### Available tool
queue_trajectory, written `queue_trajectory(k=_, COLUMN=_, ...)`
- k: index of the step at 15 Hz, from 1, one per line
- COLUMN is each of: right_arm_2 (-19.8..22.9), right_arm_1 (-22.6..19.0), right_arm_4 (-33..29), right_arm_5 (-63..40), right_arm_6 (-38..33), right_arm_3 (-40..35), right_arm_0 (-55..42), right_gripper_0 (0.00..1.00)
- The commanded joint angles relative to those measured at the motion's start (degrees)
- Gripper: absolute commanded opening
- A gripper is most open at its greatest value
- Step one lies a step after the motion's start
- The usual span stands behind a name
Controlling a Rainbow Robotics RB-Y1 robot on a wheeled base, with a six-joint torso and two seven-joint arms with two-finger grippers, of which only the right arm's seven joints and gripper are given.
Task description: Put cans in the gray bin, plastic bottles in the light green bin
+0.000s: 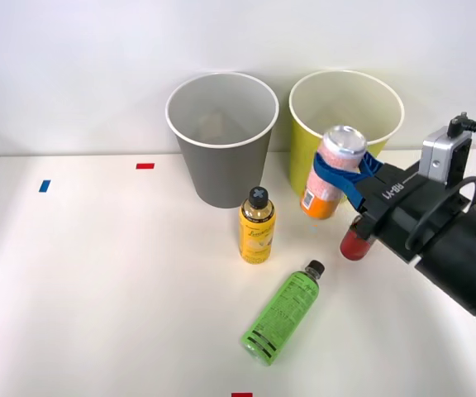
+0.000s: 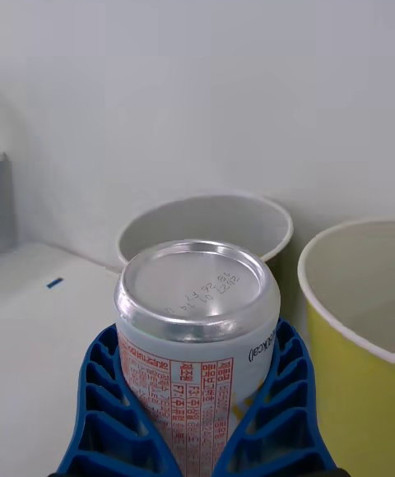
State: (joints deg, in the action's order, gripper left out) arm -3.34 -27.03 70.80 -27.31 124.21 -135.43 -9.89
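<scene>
Right gripper [image 1: 341, 172] jaws clenched on slim can [image 1: 332, 169] at mid-body, raised w/ light green bin [image 1: 384, 124] behind it. Judged light, thin-walled, slick, dentable; grip mid-wall, moderate force.

Bright, even light, soft shadows

The white table [image 1: 97, 281] is washed pale with faint shadows beside the bins; the slim can [image 2: 197, 296] top carries a soft sheen in the wrist view, and its print reads sharp while the wall behind goes flat.
</scene>
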Motion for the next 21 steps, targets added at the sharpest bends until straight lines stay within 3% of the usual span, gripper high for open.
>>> queue_trajectory(k=1, right_arm_2=-5.3, right_arm_1=-3.2, right_arm_4=2.4, right_arm_5=6.8, right_arm_6=-1.8, right_arm_3=5.4, right_arm_0=7.9, right_gripper_0=0.0)
queue_trajectory(k=10, right_arm_2=-12.5, right_arm_1=-1.5, right_arm_4=4.3, right_arm_5=9.5, right_arm_6=-2.7, right_arm_3=23.2, right_arm_0=31.2, right_gripper_0=0.0)
queue_trajectory(k=12, right_arm_2=-13.5, right_arm_1=1.0, right_arm_4=2.9, right_arm_5=9.5, right_arm_6=-2.2, right_arm_3=27.0, right_arm_0=33.6, right_gripper_0=0.0)
queue_trajectory(k=16, right_arm_2=-16.7, right_arm_1=8.3, right_arm_4=-5.9, right_arm_5=12.6, right_arm_6=-2.0, right_arm_3=36.9, right_arm_0=39.8, right_gripper_0=0.0)
queue_trajectory(k=18, right_arm_2=-19.6, right_arm_1=9.7, right_arm_4=-6.0, right_arm_5=18.0, right_arm_6=-1.7, right_arm_3=43.7, right_arm_0=44.3, right_gripper_0=0.0)
queue_trajectory(k=21, right_arm_2=-20.1, right_arm_1=10.2, right_arm_4=-6.2, right_arm_5=18.3, right_arm_6=-1.2, right_arm_3=47.7, right_arm_0=47.6, right_gripper_0=0.0)
